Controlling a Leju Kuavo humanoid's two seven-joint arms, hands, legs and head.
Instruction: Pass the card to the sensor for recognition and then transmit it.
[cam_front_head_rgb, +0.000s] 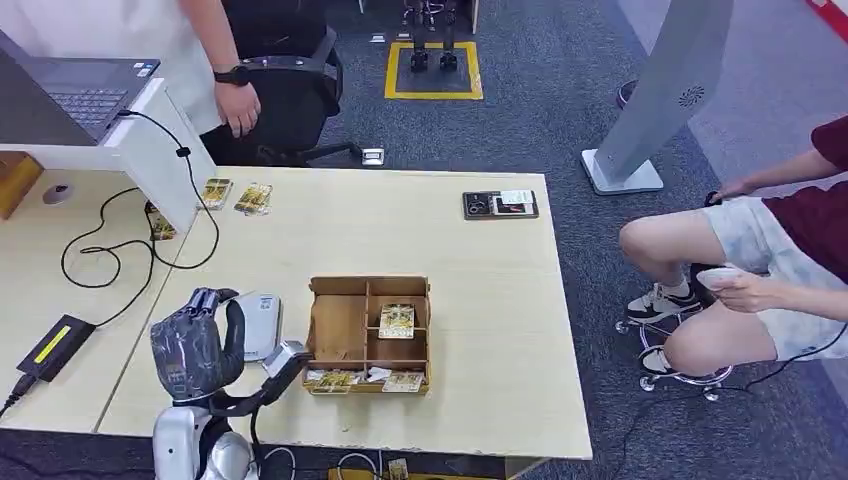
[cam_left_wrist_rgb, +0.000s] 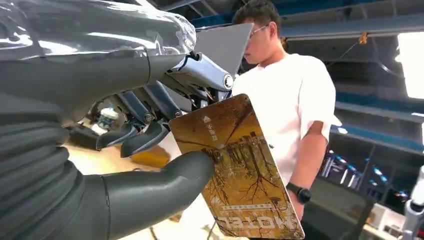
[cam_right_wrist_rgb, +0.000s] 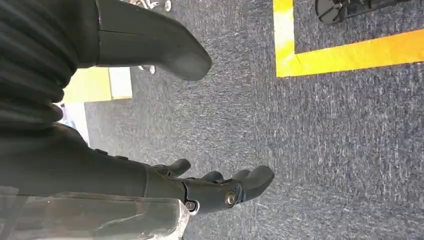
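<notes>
My left hand (cam_front_head_rgb: 195, 345) hovers over the near left part of the table (cam_front_head_rgb: 480, 300). It pinches a golden hotel card (cam_left_wrist_rgb: 240, 170) between the thumb and the fingers. Just beyond the hand lies the white sensor pad (cam_front_head_rgb: 262, 322), partly hidden by it. To its right stands a wooden divided box (cam_front_head_rgb: 340, 325) with one card (cam_front_head_rgb: 397, 320) in a middle cell and several cards (cam_front_head_rgb: 365, 380) along its front row. My right hand (cam_right_wrist_rgb: 100, 170) hangs above grey carpet with its fingers apart and nothing in it.
A person stands behind the table's far left by a laptop (cam_front_head_rgb: 85, 95) and a black chair (cam_front_head_rgb: 290, 100). Another person (cam_front_head_rgb: 760, 260) sits to the right. Loose cards (cam_front_head_rgb: 235, 195), a black device (cam_front_head_rgb: 500, 204), cables and a power adapter (cam_front_head_rgb: 55, 345) lie on the tables.
</notes>
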